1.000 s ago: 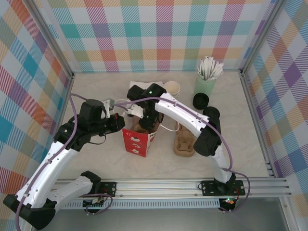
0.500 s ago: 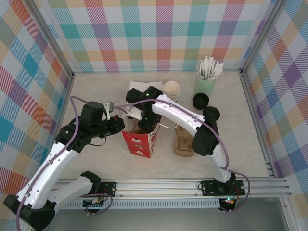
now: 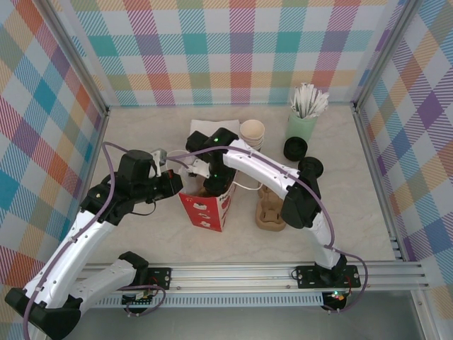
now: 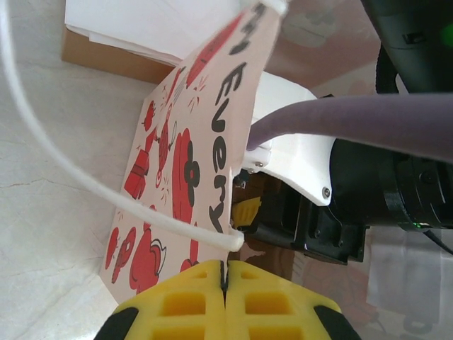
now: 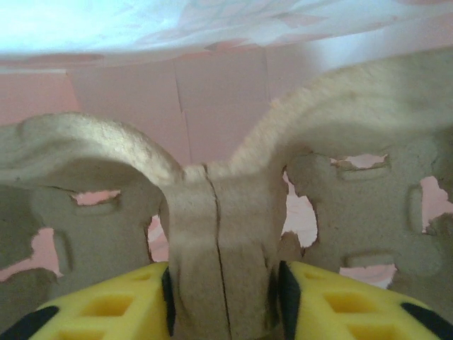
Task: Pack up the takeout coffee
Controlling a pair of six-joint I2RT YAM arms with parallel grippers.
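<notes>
1. Step in hand: seating the cardboard carrier (image 5: 340, 212) inside the bag (image 3: 205, 209).
2. Left tool (image 4: 225, 268): pinched tight on the bag's rim beside the white handle (image 4: 106, 191), holding the mouth open.
3. Right tool (image 5: 223, 287): inside the bag, jaws astride the carrier's middle ridge; gripping or slack, cannot tell.
4. Coffee cup: not told apart from the paper cups (image 3: 253, 131) behind the bag on the worktop (image 3: 141, 134).
5. Next, likely: lift the right tool straight out, clear of the bag walls, then fetch the cup.
</notes>
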